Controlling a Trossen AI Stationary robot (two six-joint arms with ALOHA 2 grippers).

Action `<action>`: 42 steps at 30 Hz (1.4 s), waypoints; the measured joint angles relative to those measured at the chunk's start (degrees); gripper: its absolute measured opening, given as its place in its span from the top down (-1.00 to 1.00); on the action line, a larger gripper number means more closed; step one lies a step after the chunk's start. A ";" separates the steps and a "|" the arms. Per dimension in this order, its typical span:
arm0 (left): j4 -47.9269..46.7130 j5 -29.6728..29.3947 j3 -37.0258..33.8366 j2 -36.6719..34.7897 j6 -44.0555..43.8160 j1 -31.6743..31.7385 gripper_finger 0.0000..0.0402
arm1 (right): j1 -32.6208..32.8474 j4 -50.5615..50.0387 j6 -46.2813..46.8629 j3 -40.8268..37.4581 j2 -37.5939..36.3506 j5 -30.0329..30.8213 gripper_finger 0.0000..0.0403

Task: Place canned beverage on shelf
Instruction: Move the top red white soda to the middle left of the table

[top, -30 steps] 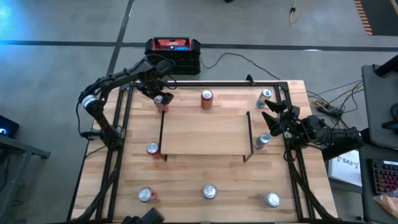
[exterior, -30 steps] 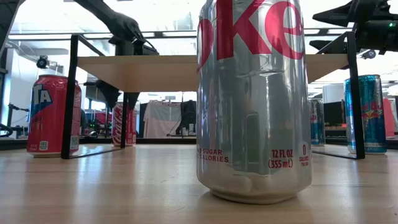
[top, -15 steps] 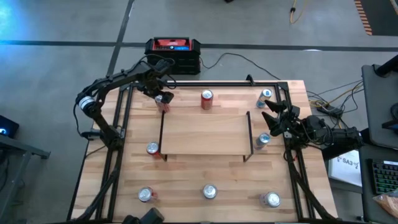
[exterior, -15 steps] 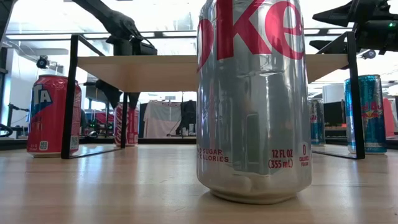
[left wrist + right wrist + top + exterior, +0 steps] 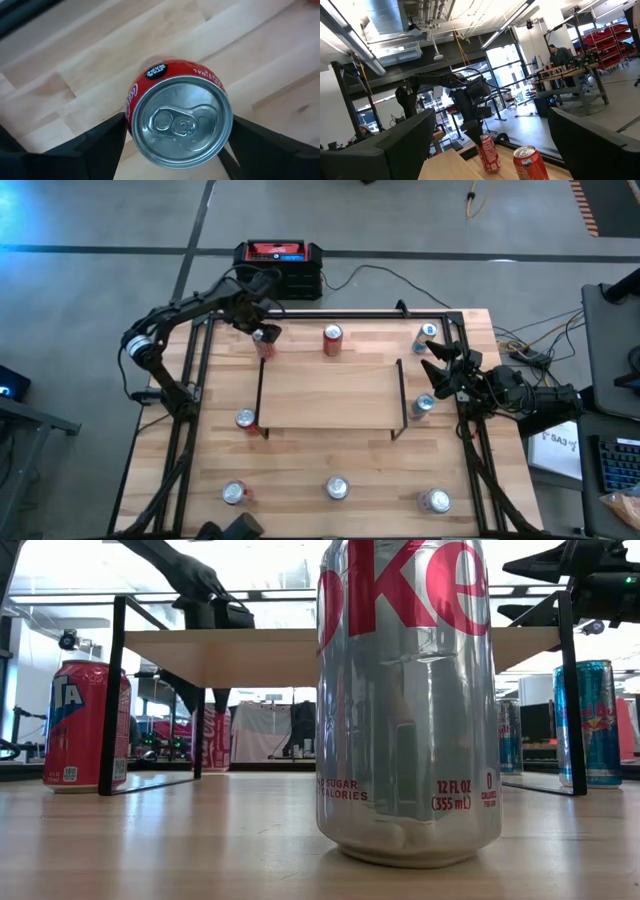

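Observation:
A red cola can (image 5: pixel 177 120) is at the table's far left, just beyond the far left corner of the light-wood shelf (image 5: pixel 330 392). My left gripper (image 5: pixel 262 333) is open around its top. The can also shows behind the shelf's leg in the low view (image 5: pixel 212 735) and, slightly tilted, in the right wrist view (image 5: pixel 488 152). My right gripper (image 5: pixel 437 367) hovers open and empty beside the shelf's right end, fingers pointing toward the table's left. My left gripper has the can's top between its two open fingers (image 5: pixel 102 145), one on each side. The fingers come from above, pointing down. The can still stands on the tabletop.
The shelf's top (image 5: pixel 300 652) is bare. Other cans stand around it: a red one (image 5: pixel 332 338) and a blue one (image 5: pixel 428 334) at the far side, one at each end (image 5: pixel 245 420) (image 5: pixel 422 406), three along the near edge (image 5: pixel 337 488). A black-and-red box (image 5: pixel 279 266) lies beyond the table.
My left gripper has stayed open around the red can's top and nudged it slightly toward the table's right. My right gripper has kept still.

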 joint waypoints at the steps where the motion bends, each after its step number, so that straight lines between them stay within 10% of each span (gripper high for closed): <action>1: 0.37 0.00 0.09 -0.06 0.00 0.00 -0.58 | -0.01 0.00 0.02 0.00 0.01 0.00 -0.84; 42: 11.19 -0.31 -4.02 -0.36 0.04 0.37 -0.46 | 0.00 -0.01 0.03 -0.01 0.00 0.00 -0.84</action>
